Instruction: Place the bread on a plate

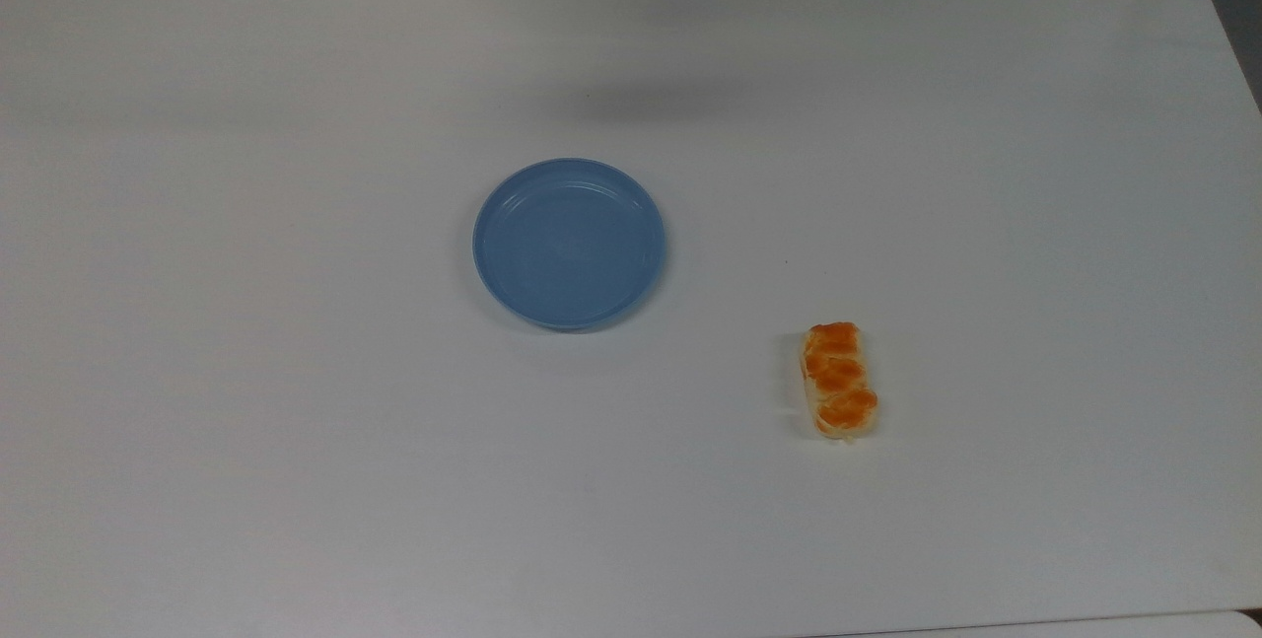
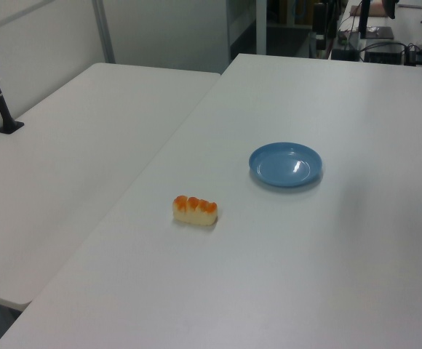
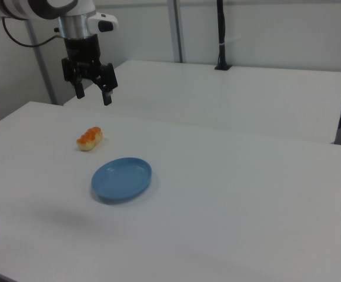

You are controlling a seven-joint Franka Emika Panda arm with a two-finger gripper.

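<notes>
Bread (image 1: pixel 839 380) lies on the bare white tabletop (image 1: pixel 296 421), untouched, well apart from the plate (image 1: pixel 569 244); in the top view it sits to the plate's lower right. Its long axis runs nearly top-to-bottom in the top view, tilted slightly. Plate carries nothing.

Jaws (image 3: pixel 92 92) hang high above the tabletop in the right view, spread wide with nothing between the fingers. In the right view, bread (image 3: pixel 90 138) lies below them on the tabletop, but the coming move needs a long sideways reach as well as a descent.

Judgement: fingers should close across the short width of the roll. Open room on all sides of it; no edge nearby. The second table (image 3: pixel 247 100) behind is out of the path.
</notes>
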